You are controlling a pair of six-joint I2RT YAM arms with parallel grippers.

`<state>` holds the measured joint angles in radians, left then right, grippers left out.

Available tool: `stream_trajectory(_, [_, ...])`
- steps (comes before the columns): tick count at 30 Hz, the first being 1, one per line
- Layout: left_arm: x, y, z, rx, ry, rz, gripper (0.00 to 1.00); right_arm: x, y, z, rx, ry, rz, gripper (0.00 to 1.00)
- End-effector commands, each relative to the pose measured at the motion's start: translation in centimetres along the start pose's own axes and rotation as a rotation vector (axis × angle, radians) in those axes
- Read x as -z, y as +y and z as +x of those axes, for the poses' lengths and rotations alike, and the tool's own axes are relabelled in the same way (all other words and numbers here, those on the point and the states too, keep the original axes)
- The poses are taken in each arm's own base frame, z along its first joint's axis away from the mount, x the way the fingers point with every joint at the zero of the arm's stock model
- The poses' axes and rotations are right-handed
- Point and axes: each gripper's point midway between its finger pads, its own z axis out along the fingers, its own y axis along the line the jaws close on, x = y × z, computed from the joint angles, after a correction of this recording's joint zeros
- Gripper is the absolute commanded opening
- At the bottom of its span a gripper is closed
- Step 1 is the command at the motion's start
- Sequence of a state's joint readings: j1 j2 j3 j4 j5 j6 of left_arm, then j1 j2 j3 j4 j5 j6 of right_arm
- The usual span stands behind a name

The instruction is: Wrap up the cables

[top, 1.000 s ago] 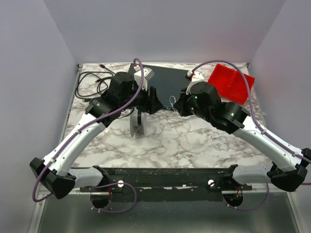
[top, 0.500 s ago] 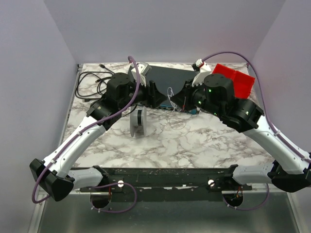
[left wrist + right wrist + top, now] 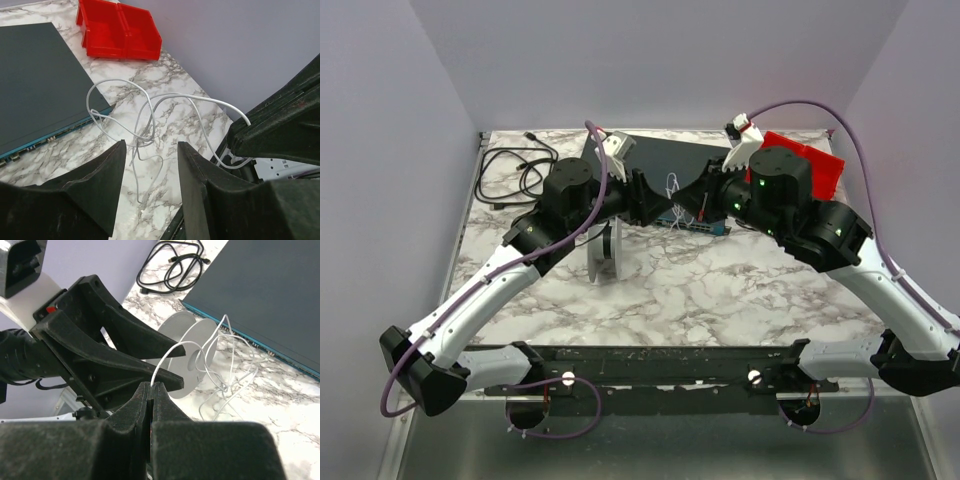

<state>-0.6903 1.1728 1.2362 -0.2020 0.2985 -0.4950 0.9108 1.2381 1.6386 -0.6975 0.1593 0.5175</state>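
Right hand [image 3: 151,386] was clenched on one end of the white cable [image 3: 145,139], pinched at the fingertips. The rest hung in loose loops above the counter [image 3: 720,290], near 12 o'clock in the overhead view, against the near edge of the dark panel [image 3: 260,295]. Left hand [image 3: 150,150] was parted, grasping nothing visible, with the tangle showing through its gap. Grey spool [image 3: 192,360] stood on edge at 7 o'clock of the tangle. Judgement: winding would go best with the pinched end kept taut, slack fed evenly, and loops kept clear of the panel's edge. Could not tell whether the far end was fixed to the spool. Crossed strands were too fine to trace, though overhead both sets of fingertips were in view.
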Motion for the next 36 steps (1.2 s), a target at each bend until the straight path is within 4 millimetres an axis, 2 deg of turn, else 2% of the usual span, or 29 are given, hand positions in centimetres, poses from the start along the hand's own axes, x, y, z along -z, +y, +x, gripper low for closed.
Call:
stream_trajectory(1, [-0.8, 0.2, -0.4, 0.029, -0.036, -0.021, 0.46, 0.5, 0.5, -0.5, -0.019, -0.01, -0.01, 0.01])
stream_trajectory(15, [-2.3, 0.7, -0.4, 0.059, -0.039, -0.051, 0.37, 0.9, 0.2, -0.7, -0.029, -0.016, 0.007, 0.01])
stream_trajectory(16, [-2.3, 0.7, -0.5, 0.059, -0.042, -0.051, 0.33, 0.9, 0.1, -0.7, -0.03, -0.015, 0.011, 0.01])
stream_trajectory(21, [-2.2, 0.6, -0.6, 0.058, -0.047, -0.048, 0.0, 0.9, -1.4, -0.5, -0.033, -0.026, 0.09, 0.01])
stream_trajectory(24, [-1.8, 0.9, -0.4, 0.046, -0.042, -0.063, 0.0, 1.3, -3.5, -0.8, -0.043, -0.05, 0.203, 0.01])
stream_trajectory(29, [-0.7, 3.7, -0.4, 0.019, -0.04, -0.165, 0.0, 3.8, -6.5, -2.1, -0.075, -0.122, 0.371, 0.01])
stream_trajectory(33, [0.3, 7.7, -1.6, 0.015, -0.05, -0.277, 0.0, 6.0, -8.0, -3.1, -0.093, -0.175, 0.445, 0.01])
stream_trajectory(36, [1.1, 9.6, -3.0, 0.03, -0.08, -0.306, 0.0, 7.7, -10.3, -3.2, -0.079, -0.195, 0.579, 0.01])
